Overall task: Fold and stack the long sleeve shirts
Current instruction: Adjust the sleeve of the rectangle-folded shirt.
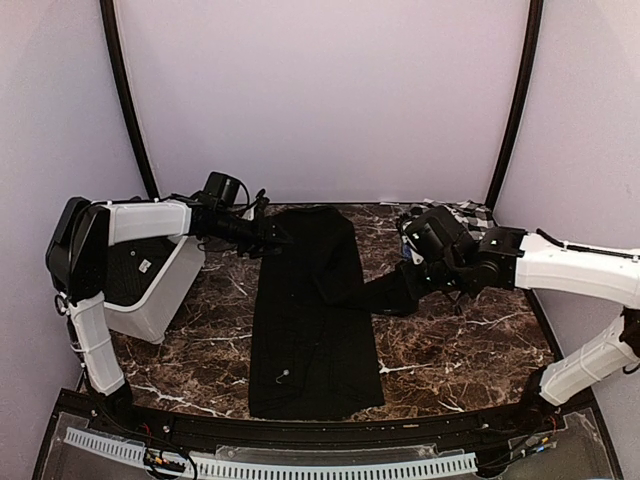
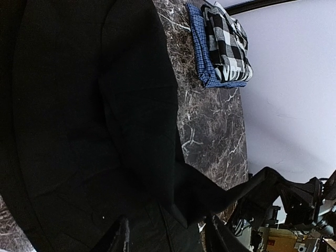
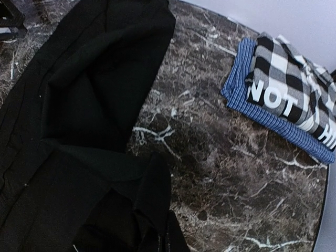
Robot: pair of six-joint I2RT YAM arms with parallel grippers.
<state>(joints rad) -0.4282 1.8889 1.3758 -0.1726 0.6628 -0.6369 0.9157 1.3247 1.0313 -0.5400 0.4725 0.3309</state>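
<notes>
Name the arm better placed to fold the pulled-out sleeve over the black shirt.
Right. The right end effector is shut on the sleeve, stretched sideways off the black shirt, so it can probably carry it across. The left end effector is open at the far edge, gripping nothing.

The checked shirt [image 3: 286, 100] reads "NOT" (below it, "HI", cut off).

Top external: high behind the near edge of the marble table [image 1: 470, 350], looking forward and down over all of it. Left wrist: close above the black shirt [image 2: 79, 105], facing right. Right wrist: close, facing the far edge. All three views share the black shirt and the checked shirt [image 3: 286, 94].
</notes>
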